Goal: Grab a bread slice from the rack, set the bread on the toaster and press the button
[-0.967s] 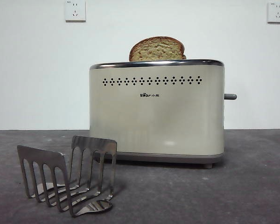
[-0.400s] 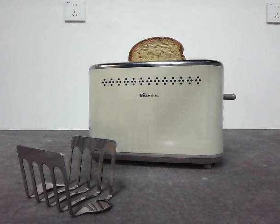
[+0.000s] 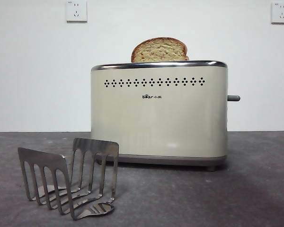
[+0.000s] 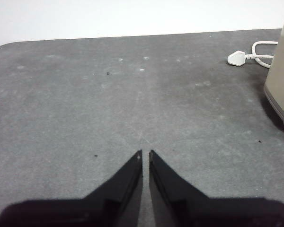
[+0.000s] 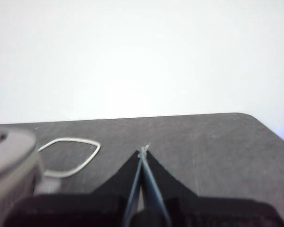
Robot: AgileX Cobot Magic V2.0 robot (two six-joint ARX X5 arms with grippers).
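Observation:
The cream toaster (image 3: pixel 158 113) stands mid-table in the front view. A slice of bread (image 3: pixel 159 50) sticks up out of its top slot. The grey button (image 3: pixel 233 98) juts from its right end. The steel rack (image 3: pixel 68 176) sits low at the front left with nothing in it. My left gripper (image 4: pixel 146 154) hovers shut over bare table, with the toaster's corner (image 4: pixel 281 71) off to one side. My right gripper (image 5: pixel 143 153) is shut above the table, beside the toaster's blurred edge (image 5: pixel 9 161). Neither gripper holds anything.
Two white wall sockets (image 3: pixel 76 10) (image 3: pixel 280 12) sit high on the wall behind. A white plug (image 4: pixel 238 57) and its cable lie on the table by the toaster; a loop of cable (image 5: pixel 68 156) shows in the right wrist view. The table's rounded edge (image 5: pixel 260 123) is at the far side.

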